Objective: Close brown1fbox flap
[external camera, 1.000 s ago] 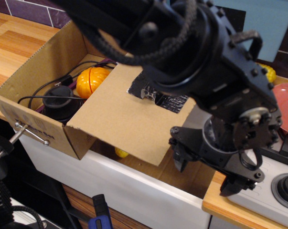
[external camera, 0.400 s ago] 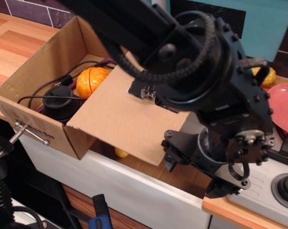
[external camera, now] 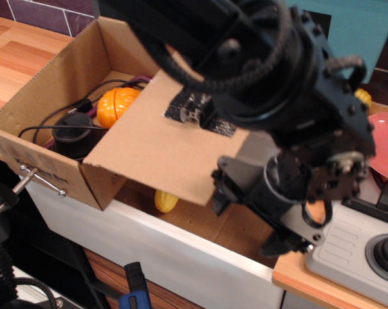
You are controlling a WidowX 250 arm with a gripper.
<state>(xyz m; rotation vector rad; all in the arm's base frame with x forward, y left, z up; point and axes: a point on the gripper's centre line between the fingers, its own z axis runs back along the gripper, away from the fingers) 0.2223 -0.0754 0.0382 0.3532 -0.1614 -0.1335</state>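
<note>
Brown1fbox point(external camera: 33, 138) sits at our 9 o'clock on the wooden counter point(external camera: 20, 55), its flap point(external camera: 161, 151) reaching toward 3 o'clock. Nearest us, the gripper point(external camera: 248, 222) presses under the flap's free edge, fingers spread apart, holding nothing. Compared with a second ago, the flap has lifted and the box has shifted slightly, so we judge closing is underway. Farther in, an orange ball point(external camera: 113, 106) and black cables point(external camera: 65, 119) remain uncovered.
</note>
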